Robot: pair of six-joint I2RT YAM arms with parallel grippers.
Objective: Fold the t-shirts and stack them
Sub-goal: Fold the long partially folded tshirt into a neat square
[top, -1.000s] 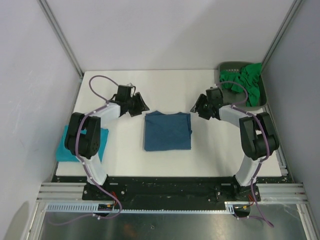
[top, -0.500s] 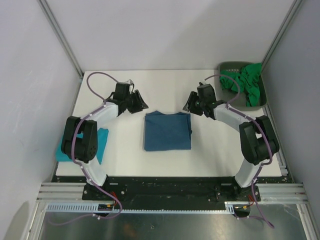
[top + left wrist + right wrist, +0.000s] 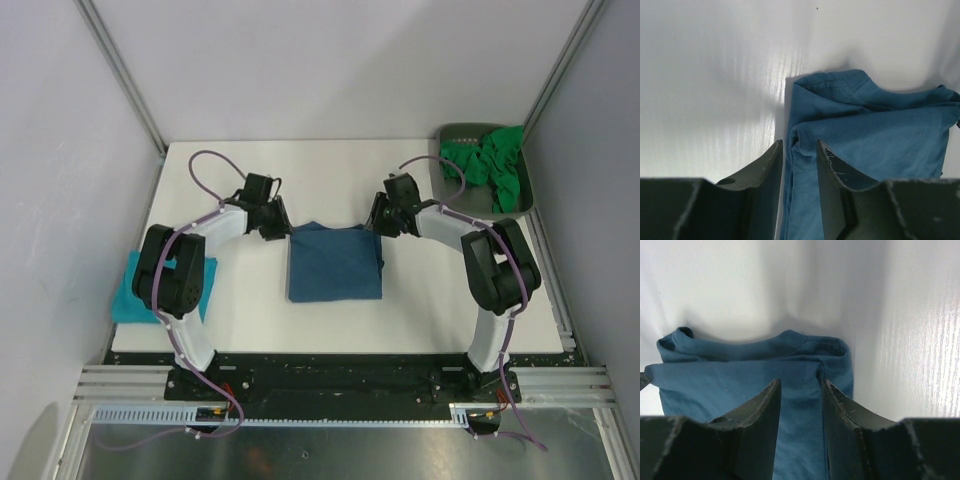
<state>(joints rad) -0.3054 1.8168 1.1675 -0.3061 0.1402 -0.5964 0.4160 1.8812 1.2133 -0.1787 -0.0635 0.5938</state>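
Observation:
The dark steel-blue t-shirt (image 3: 335, 262) lies folded into a rectangle at the middle of the white table. My left gripper (image 3: 279, 228) is down at its far left corner, my right gripper (image 3: 380, 222) at its far right corner. In the left wrist view the jaws (image 3: 799, 145) stand partly open astride the shirt's (image 3: 880, 140) folded left edge. In the right wrist view the jaws (image 3: 801, 382) stand partly open over the cloth (image 3: 730, 375) just inside the right edge, near the collar. A folded turquoise t-shirt (image 3: 122, 298) lies at the near left, partly hidden by the left arm.
A dark grey tray (image 3: 455, 132) at the far right corner holds crumpled bright green t-shirts (image 3: 495, 172). Aluminium frame posts and grey walls close in the table on both sides. The arm bases stand along the near edge.
Both grippers have moved inward and down onto the far corners of the blue shirt. Their jaws have narrowed.

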